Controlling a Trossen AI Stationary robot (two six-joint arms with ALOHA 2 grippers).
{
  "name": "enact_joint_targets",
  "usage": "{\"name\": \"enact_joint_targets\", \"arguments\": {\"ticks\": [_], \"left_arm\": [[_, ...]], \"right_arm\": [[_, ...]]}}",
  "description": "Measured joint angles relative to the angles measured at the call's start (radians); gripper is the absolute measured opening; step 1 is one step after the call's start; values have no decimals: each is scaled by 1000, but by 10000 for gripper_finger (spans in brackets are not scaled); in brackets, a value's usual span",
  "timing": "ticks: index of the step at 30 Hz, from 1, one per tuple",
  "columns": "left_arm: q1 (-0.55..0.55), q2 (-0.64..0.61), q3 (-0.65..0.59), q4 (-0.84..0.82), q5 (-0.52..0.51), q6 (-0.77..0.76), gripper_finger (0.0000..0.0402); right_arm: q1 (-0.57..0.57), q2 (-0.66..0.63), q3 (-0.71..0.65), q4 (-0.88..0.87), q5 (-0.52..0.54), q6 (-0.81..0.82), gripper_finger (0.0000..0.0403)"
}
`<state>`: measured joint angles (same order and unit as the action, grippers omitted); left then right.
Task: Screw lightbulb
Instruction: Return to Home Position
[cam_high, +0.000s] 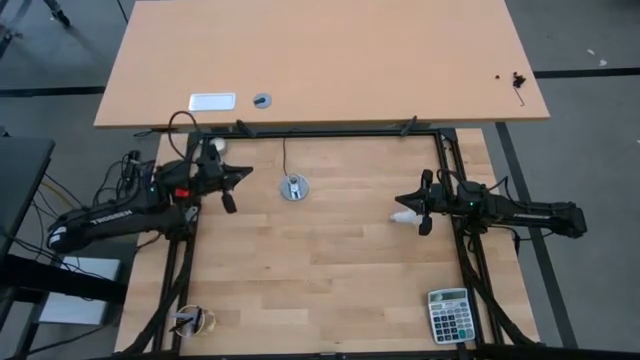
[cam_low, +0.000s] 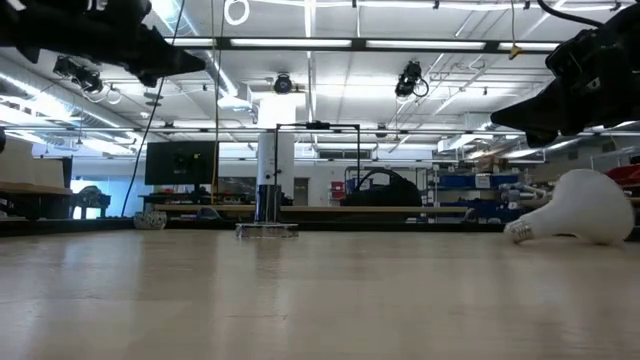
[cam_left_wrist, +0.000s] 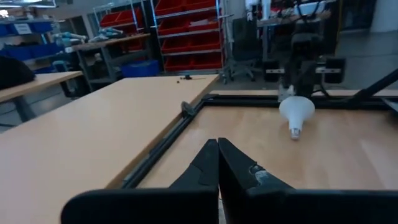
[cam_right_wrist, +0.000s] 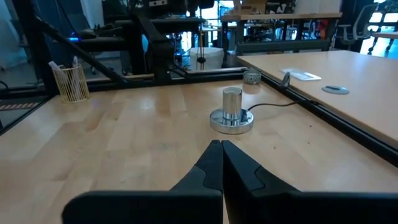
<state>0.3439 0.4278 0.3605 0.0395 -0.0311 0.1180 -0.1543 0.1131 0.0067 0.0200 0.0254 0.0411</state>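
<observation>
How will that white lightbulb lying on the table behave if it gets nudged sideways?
The lightbulb lies on its side, so a nudge would probably roll it in a curve around its narrow base, since it tapers. Its smooth rounded shell looks slippery to pinch, and it is likely light and fragile.

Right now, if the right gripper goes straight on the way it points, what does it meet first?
Most likely the silver socket, nearly dead ahead of the right gripper; nothing stands between them. Its height is unclear, so it may pass just over it.
</observation>
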Motion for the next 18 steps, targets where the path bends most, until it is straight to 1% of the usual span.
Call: {"name": "enact_joint_targets", "arguments": {"ticks": [4,14,16,18], "left_arm": [[0,-79,-61,-6,22,-19,0],[0,-269,-194,-13,33,-67,0],[0,-304,-212,-26,50,-76,0],[0,-339,-219,-73,52,-87,0]], "right_arm": [[0,0,0,0,-2,-5,6],[-11,-1,0,-3,-19,-5,6],[-23,-1,0,-3,-20,-1,6],[-38,-1,0,-4,-23,0,6]]}}
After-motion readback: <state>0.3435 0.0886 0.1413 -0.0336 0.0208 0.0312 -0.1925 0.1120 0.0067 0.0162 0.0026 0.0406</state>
